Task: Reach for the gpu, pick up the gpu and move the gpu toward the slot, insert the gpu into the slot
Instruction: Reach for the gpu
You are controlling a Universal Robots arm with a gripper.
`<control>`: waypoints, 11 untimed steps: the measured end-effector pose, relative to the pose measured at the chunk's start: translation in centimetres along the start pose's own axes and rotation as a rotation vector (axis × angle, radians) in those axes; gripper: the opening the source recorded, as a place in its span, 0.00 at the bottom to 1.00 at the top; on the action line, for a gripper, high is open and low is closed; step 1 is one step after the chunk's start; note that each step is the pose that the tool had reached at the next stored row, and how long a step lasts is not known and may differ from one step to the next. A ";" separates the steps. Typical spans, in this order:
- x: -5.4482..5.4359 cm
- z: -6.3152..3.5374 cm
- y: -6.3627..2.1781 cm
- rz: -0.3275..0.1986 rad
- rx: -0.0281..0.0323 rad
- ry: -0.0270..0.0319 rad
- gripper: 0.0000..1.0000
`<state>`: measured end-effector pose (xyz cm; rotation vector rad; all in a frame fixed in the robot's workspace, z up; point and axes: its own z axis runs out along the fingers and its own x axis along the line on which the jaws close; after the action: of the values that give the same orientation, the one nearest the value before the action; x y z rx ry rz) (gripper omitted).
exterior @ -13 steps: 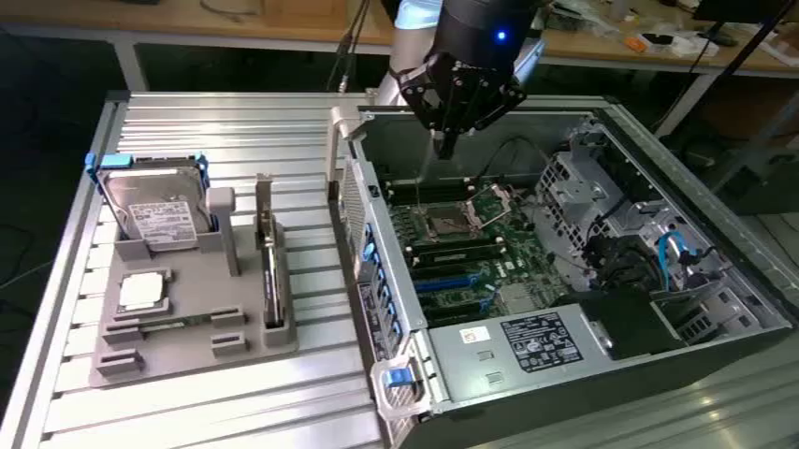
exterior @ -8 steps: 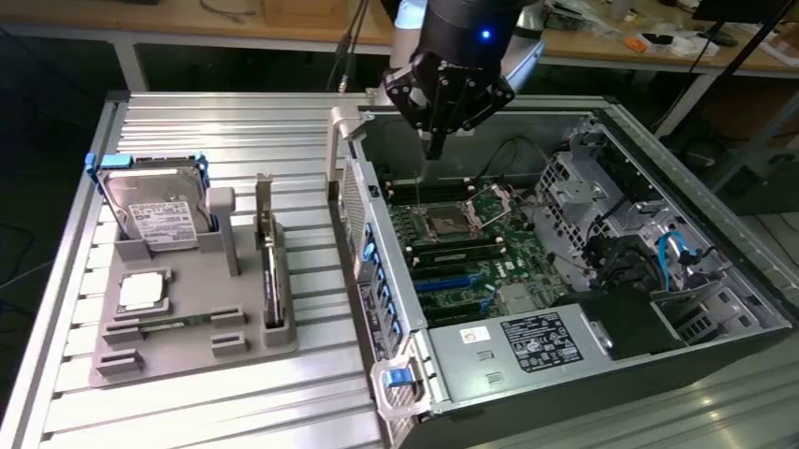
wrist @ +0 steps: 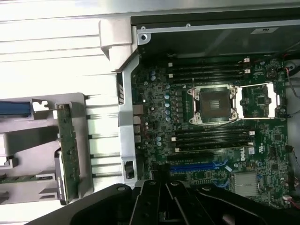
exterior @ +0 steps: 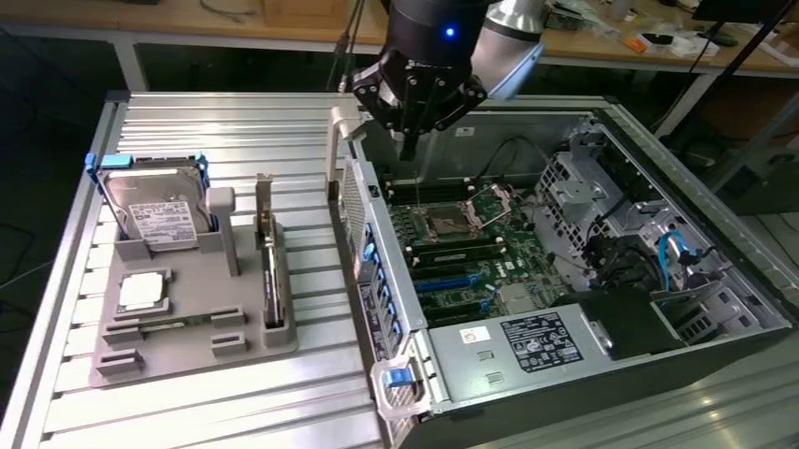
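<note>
The gpu [exterior: 268,262] stands on edge in a grey holder [exterior: 238,341] at the exterior view's left, its silver bracket pointing up. In the wrist view the gpu [wrist: 68,150] shows as a thin green board edge. The blue slot [exterior: 452,281] lies on the motherboard inside the open computer case; the wrist view has the slot [wrist: 197,166] just beyond my fingers. My gripper [exterior: 410,157] hangs above the case's far edge, over the motherboard and apart from the gpu. The gripper [wrist: 165,190] is shut, with nothing in it.
A hard drive [exterior: 156,210] and a square processor chip [exterior: 144,290] share the grey holder. The case's metal side wall [exterior: 362,234] stands between the holder and the motherboard. A processor socket [wrist: 215,104] and black memory strips [wrist: 208,70] sit near the slot.
</note>
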<state>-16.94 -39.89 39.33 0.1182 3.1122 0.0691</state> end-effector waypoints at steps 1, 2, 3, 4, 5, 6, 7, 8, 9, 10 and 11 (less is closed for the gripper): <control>0.4 -0.01 -0.03 0.000 -0.0001 0.0000 0.11; 0.8 -0.03 -0.06 0.000 -0.0002 0.0001 0.11; 1.3 -0.04 -0.10 0.000 -0.0004 0.0001 0.11; 1.7 -0.05 -0.12 0.000 -0.0005 0.0000 0.11; 2.0 -0.05 -0.15 0.000 -0.0006 0.0000 0.11; 2.3 -0.07 -0.18 0.000 -0.0006 0.0000 0.11; 2.6 -0.08 -0.20 0.000 -0.0007 0.0001 0.11; 2.9 -0.09 -0.23 0.000 -0.0008 0.0001 0.11; 3.3 -0.09 -0.25 0.000 -0.0010 0.0000 0.11; 3.6 -0.11 -0.27 0.000 -0.0010 0.0002 0.11; 3.9 -0.11 -0.29 0.000 -0.0011 0.0001 0.11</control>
<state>-20.82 -39.89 39.33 0.1181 3.1122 0.0708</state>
